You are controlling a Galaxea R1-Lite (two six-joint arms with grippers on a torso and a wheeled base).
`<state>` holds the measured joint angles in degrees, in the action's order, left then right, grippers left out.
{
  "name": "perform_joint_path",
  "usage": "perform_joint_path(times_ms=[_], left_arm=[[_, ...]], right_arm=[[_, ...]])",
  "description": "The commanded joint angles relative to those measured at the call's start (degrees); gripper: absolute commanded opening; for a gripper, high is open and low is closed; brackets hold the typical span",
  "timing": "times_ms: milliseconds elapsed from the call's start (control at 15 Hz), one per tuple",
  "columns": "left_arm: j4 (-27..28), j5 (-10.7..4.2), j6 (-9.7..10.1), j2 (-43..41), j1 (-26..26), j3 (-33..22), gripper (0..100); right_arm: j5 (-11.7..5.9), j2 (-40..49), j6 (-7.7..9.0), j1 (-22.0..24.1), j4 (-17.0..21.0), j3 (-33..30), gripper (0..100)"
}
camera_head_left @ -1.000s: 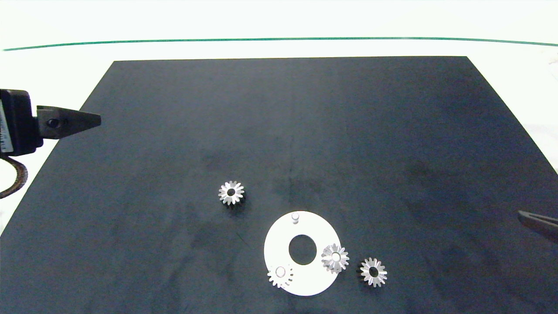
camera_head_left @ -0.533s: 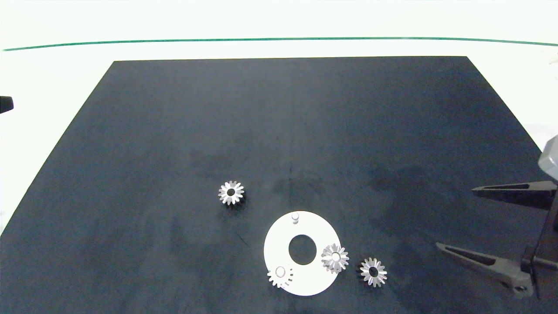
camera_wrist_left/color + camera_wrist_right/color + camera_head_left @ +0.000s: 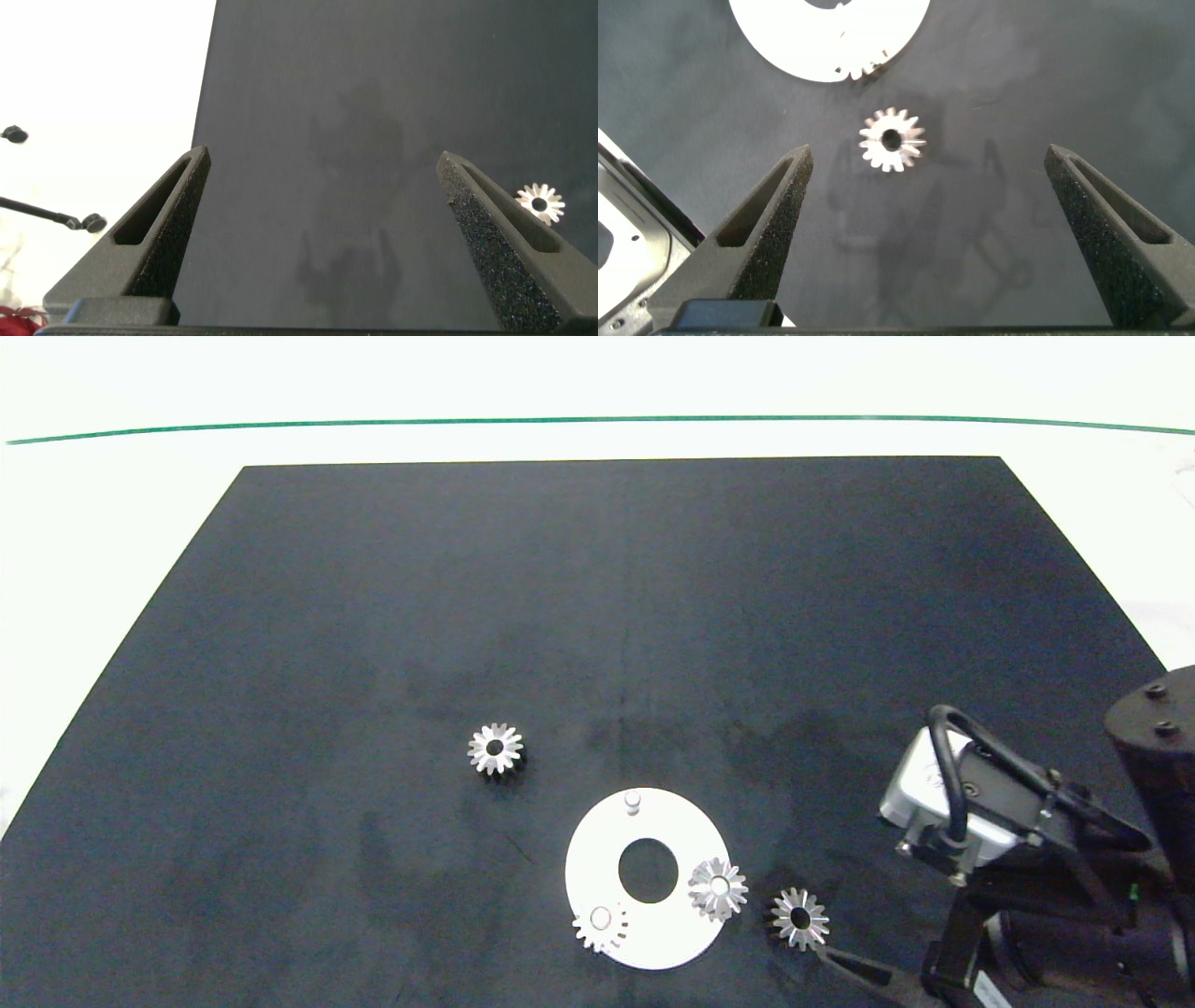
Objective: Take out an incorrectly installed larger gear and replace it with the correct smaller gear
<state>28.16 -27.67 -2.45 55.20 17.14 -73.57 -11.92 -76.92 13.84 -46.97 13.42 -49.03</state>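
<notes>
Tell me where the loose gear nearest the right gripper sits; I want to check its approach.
In the head view it lies on the black mat, just right of the white disc: the silver gear, ahead of the open right gripper.

Looks like a robotics lab test bench, not a home or shop. Evidence: a plain white table (image 3: pixel 579 378) with a thin green line (image 3: pixel 597 420) across its far side, covered by a black mat (image 3: pixel 597 616) as a work surface. Only a white disc plate (image 3: pixel 653 933) with pegs and a few loose metal gears (image 3: pixel 495 748) lie on it, just ahead of the right gripper (image 3: pixel 929 243). Bare, staged setup.
</notes>
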Motion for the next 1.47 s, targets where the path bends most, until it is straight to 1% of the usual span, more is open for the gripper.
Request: perform_joint_path(times_ms=[67,133,267,333,600,667,733,867,933,1000,1400,1467], left_arm=[[0.14,-0.19,-0.01,0.17,0.09,0.01,100],[0.14,-0.19,-0.01,0.17,0.0,-0.08,100],[0.14,-0.19,-0.1,-0.44,0.0,0.01,100],[0.14,-0.19,-0.54,-0.62,0.0,0.01,100],[0.14,-0.19,-1.07,-1.06,0.0,0.18,100],[0.14,-0.19,-1.42,-1.15,0.0,0.27,100],[0.05,-0.19,-1.59,-1.23,0.0,0.36,100],[0.05,-0.19,-1.59,-1.5,0.0,0.45,100],[0.05,-0.19,-1.68,-1.76,0.0,0.45,100],[-0.04,-0.19,-1.94,-1.94,0.0,0.45,100],[0.05,-0.19,-1.94,-2.55,-0.09,0.53,100],[0.05,-0.19,-1.94,-2.73,0.0,0.62,100]], right_arm=[[-0.12,-5.78,0.23,-0.58,0.03,0.08,100],[-0.21,-6.49,0.23,-0.93,-0.06,0.08,100],[-1.79,-7.19,0.23,-1.19,0.03,0.25,100],[-1.88,-7.28,0.23,-1.11,-0.06,0.34,100],[-1.52,-9.74,-0.13,-0.93,-0.15,1.83,100],[-1.52,-10.26,-0.21,-0.93,-1.03,2.27,100],[-1.52,-11.06,-0.13,-0.93,-2.7,2.54,100],[-1.79,-12.55,-0.13,-0.84,-7.27,2.89,100],[-1.79,-13.34,-0.13,-0.84,-8.5,2.89,100],[-1.88,-14.13,-0.13,-0.84,-9.2,2.89,100],[-1.96,-15.27,-0.04,-0.4,-9.38,3.5,100],[-2.14,-15.01,-0.04,-0.23,-9.29,3.59,98]])
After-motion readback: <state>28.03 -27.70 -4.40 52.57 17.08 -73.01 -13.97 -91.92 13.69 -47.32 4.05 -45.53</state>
